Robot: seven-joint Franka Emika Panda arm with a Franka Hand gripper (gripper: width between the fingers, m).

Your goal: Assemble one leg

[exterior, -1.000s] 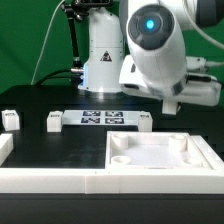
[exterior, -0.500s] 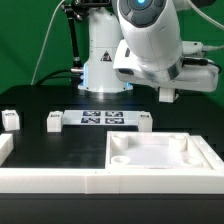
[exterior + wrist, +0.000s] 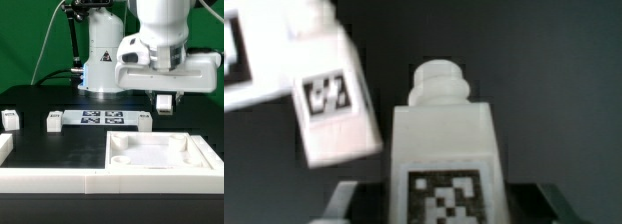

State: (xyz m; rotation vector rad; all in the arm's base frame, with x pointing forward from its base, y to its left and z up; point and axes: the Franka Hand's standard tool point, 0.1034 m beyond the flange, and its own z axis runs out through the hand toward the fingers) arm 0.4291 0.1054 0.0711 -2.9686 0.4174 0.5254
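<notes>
My gripper [image 3: 165, 101] hangs above the table behind the white square plate [image 3: 125, 140] and is shut on a leg [image 3: 165, 103]. In the wrist view the held leg [image 3: 441, 130] is a white cuboid peg with a rounded tip and a black-and-white tag; it sits between the dark fingers [image 3: 349, 197] of the gripper [image 3: 441, 200]. Three more legs lie on the table: one at the exterior view's left [image 3: 10, 119], one beside the marker board [image 3: 54, 121], and one at the board's other end [image 3: 145, 121], which also shows in the wrist view [image 3: 331, 100].
The marker board [image 3: 100, 118] lies in the middle of the black table. A white rim [image 3: 50, 180] runs along the front. The robot's white base [image 3: 100, 60] stands behind.
The arm's wrist has turned and the gripper is now hanging straight down with the leg in it. The parts on the table have not moved.
</notes>
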